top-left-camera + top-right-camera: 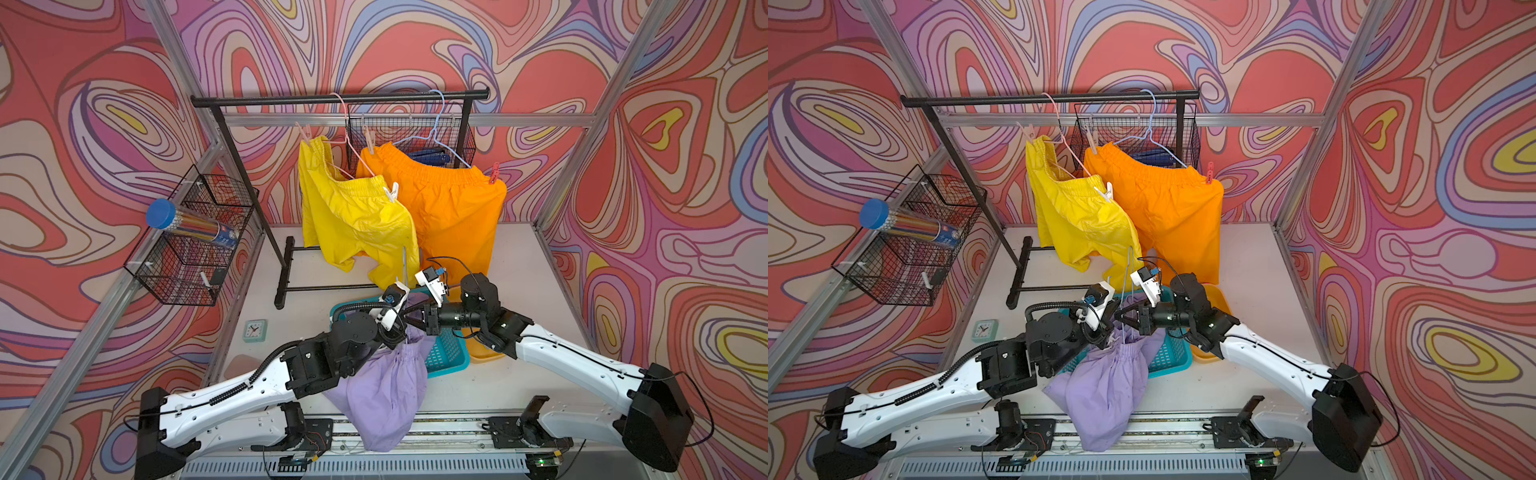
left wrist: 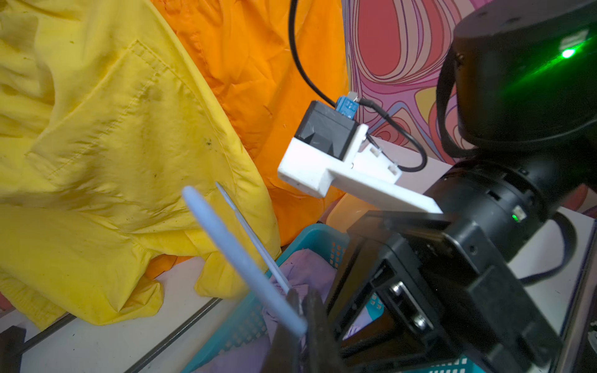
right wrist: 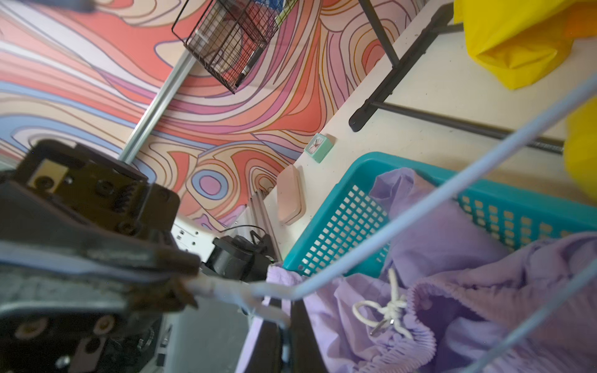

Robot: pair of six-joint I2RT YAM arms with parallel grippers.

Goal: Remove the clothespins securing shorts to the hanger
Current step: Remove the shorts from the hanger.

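The lilac shorts hang from a pale wire hanger over the teal basket, and their white drawstring shows in the right wrist view. My left gripper is shut on the hanger's wire. My right gripper is shut on the hanger's wire too. Both grippers meet above the basket in both top views, the left gripper beside the right gripper. Yellow shorts and orange shorts hang on the rack, held by several clothespins, one white and one red.
A yellow dish lies beside the teal basket. A small clock and a pink case lie at the table's left edge. One wire basket on the left wall holds a blue-capped tube; another hangs behind the rack.
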